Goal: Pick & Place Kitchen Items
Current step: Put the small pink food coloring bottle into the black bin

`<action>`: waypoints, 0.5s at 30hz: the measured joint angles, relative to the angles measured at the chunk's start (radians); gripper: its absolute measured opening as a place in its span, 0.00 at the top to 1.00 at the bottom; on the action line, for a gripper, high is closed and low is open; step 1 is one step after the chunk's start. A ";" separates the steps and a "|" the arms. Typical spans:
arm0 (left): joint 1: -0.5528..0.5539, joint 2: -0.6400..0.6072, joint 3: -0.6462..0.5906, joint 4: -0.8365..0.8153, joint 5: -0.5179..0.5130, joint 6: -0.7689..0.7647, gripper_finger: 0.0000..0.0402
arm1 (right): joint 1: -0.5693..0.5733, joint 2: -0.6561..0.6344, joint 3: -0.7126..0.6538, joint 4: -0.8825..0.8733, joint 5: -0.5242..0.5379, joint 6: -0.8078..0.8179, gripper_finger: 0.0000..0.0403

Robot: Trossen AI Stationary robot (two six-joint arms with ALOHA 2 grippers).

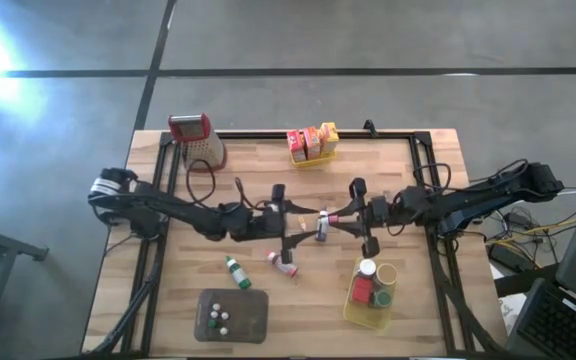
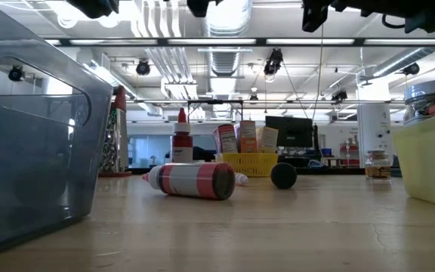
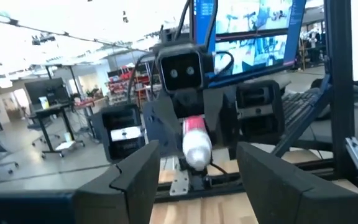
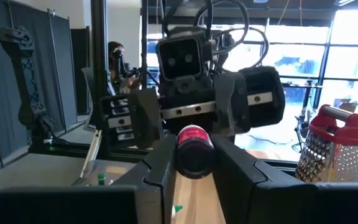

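Observation:
A small white bottle with a pink base hangs above the table's middle, and my right gripper is shut on it. My left gripper faces it from the table's left, level and open. Its fingers stand apart on either side of the bottle's free white end without touching it. A green-capped bottle and a pink-and-white bottle lie on their sides on the wood nearer the front edge. My right gripper pinches the bottle's sides between its two fingers, near the pink base end. The fingers come level from the table's right and lie along the bottle. The bottle sticks out level toward my left gripper, clear of the table.
A grey tray with small bottles sits at the front. A yellow basket with jars and a red block is at the front right. Another yellow basket with orange and yellow boxes and a red-handled grater stand at the back.

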 joint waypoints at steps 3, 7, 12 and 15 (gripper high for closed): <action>0.003 0.018 0.023 -0.007 -0.002 0.012 0.46 | 0.000 0.000 0.000 0.001 0.000 -0.001 0.82; 0.008 0.046 0.047 -0.025 -0.004 0.012 0.47 | 0.000 0.000 0.000 0.001 0.000 0.000 0.82; 0.012 0.065 0.061 -0.026 -0.003 0.021 0.47 | 0.000 0.000 0.000 0.000 0.000 0.000 0.78; 0.012 0.065 0.068 -0.023 0.000 0.029 0.47 | 0.000 0.000 0.000 0.000 0.000 0.000 0.79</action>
